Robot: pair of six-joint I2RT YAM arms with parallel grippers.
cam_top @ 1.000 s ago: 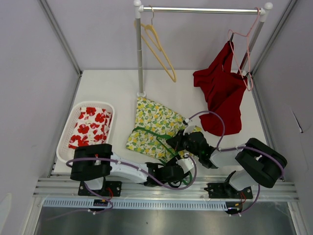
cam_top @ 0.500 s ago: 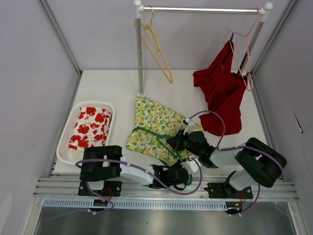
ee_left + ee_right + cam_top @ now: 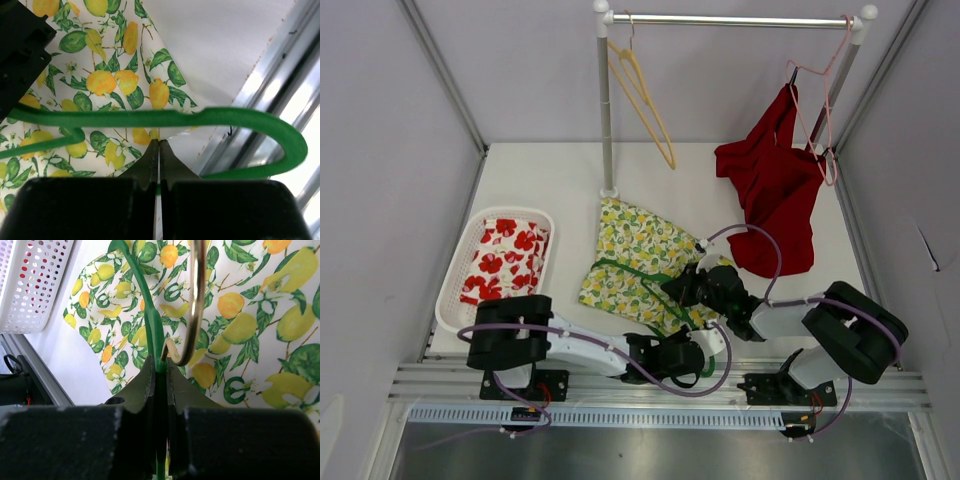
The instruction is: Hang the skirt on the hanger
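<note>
The lemon-print skirt (image 3: 635, 245) lies flat on the white table with the green hanger (image 3: 620, 268) on top of it. In the left wrist view my left gripper (image 3: 159, 142) is shut, its tips pinching the skirt (image 3: 100, 80) at its near hem, just under the hanger's green bar (image 3: 150, 117). From above, the left gripper (image 3: 698, 350) sits at the skirt's near right corner. My right gripper (image 3: 160, 365) is shut on the hanger's green stem (image 3: 150, 315), right below its brass hook (image 3: 196, 315), over the skirt (image 3: 250, 325). Seen from above, the right gripper (image 3: 682, 290) is on the skirt's right side.
A white basket (image 3: 455, 290) with red-flowered cloth stands at the left. Behind the skirt is a rack post (image 3: 606, 110) with a top bar (image 3: 735, 20); a yellow hanger (image 3: 645, 95) and a red garment (image 3: 775, 190) hang from it. A metal rail (image 3: 650, 385) runs along the near edge.
My left gripper has closed from half open onto the skirt's near hem, and its arm shifted slightly. The right gripper kept its hold on the hanger. The yellow hanger swings a little.
</note>
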